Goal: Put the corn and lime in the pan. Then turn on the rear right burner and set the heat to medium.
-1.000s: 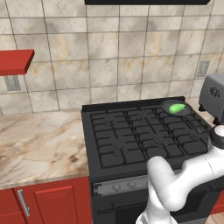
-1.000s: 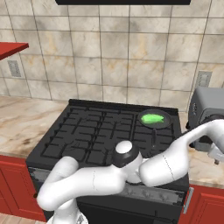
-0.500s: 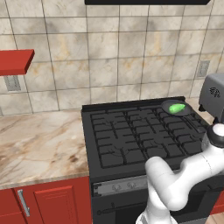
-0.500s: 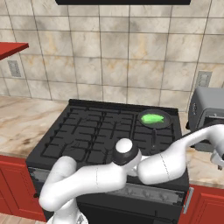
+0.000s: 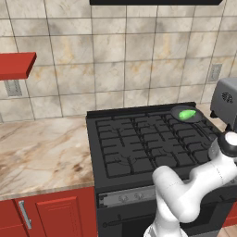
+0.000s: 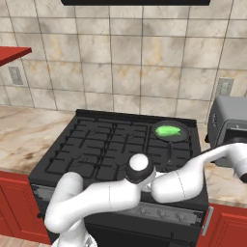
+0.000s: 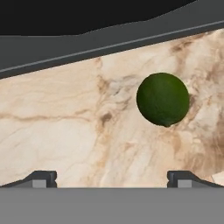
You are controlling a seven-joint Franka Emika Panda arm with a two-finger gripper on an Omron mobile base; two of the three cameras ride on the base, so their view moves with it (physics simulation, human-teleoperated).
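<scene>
The lime (image 7: pixel 162 99), a small dark green ball, lies on the beige marble counter (image 7: pixel 78 131) in the hand view, up and to the right of my gripper (image 7: pixel 113 178). The gripper is open, with nothing between its fingertips (image 7: pixel 41 177), and stands apart from the lime. The corn (image 5: pixel 186 114) (image 6: pixel 168 130), bright light green, lies inside the dark pan (image 5: pixel 175 111) (image 6: pixel 182 136). The pan sits on the rear right burner (image 6: pixel 192 132) of the black stove. My arm reaches across the stove's front toward the right counter.
A grey toaster (image 5: pixel 227 99) (image 6: pixel 229 123) stands on the counter right of the stove. The dark edge of the stove (image 7: pixel 109 39) runs along the top of the hand view. A red shelf (image 5: pixel 16 65) hangs on the left wall above the marble counter (image 5: pixel 41 148). Knobs (image 5: pixel 125 198) line the stove front.
The arm has edged only slightly. The gripper stays open. The corn and the pan have not moved.
</scene>
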